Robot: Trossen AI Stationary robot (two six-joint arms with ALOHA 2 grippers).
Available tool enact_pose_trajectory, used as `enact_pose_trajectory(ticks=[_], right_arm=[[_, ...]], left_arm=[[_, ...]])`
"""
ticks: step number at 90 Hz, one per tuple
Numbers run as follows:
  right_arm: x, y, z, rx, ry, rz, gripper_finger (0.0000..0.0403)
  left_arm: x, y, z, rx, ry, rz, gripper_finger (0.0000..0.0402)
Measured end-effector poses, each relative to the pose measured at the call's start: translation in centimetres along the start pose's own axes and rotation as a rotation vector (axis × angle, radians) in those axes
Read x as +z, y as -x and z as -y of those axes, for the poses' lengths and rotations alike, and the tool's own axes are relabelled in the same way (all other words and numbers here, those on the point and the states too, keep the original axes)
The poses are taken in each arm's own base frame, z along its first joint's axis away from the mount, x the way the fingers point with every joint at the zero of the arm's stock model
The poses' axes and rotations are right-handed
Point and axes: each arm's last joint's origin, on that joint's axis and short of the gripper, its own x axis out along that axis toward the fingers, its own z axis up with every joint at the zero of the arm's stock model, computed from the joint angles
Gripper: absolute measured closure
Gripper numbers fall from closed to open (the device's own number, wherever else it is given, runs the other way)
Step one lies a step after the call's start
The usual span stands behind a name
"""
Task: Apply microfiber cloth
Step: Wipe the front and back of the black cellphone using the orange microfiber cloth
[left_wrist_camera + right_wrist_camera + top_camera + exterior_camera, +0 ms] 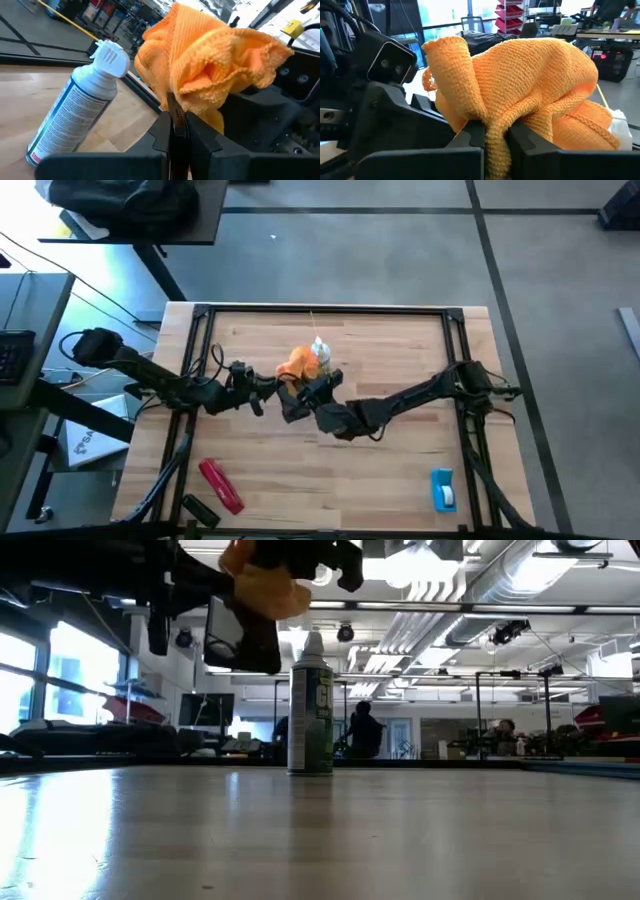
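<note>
The orange microfiber cloth point(294, 364) is bunched up in the air over the table's middle and also shows in the low view point(265, 585). My right gripper point(495, 142) is shut on it and reaches in from the table's right point(306, 392). My left gripper point(176, 137), coming from the left point(270, 387), is shut on a thin dark flat slab, the black phone point(240, 635), seen edge-on. The cloth lies against the phone's upper end. A white-capped spray can point(311, 705) stands upright on the table just behind them. My left gripper pinches the phone between its two fingers at its lower part point(175, 120), the slab standing edge-on and lifted clear of the table; its upper end is hidden behind the cloth. My right gripper pinches a gathered fold of the cloth point(496, 131), several layers, between its two fingers. The cloth billows out past the fingers, clear of the table, and rests against the phone and my left gripper.
A red oblong tool point(220, 485) and a small black object point(200, 509) lie near the front left corner. A blue object point(443, 489) lies at the front right. A black frame point(330, 310) borders the wooden table. People show in the room beyond.
</note>
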Motion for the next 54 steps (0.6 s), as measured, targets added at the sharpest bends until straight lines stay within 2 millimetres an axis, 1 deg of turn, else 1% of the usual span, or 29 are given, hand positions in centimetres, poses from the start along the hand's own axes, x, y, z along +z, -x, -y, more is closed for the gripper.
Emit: enact_pose_trajectory(ticks=[9,41,54], right_arm=[[-0.2,0.1,0.0,0.009,0.016,-0.013,0.0400],[-1.6,1.7,-0.5,0.030,-0.034,-0.095,0.0400],[-1.7,2.2,-0.7,0.058,0.016,-0.104,0.0401]], left_arm=[[0.0,0.0,0.0,-0.001,-0.002,-0.004,0.0389],[-0.2,0.0,-0.1,-0.001,-0.011,-0.018,0.0389],[-0.1,0.0,0.0,-0.002,0.000,-0.002,0.0389]])
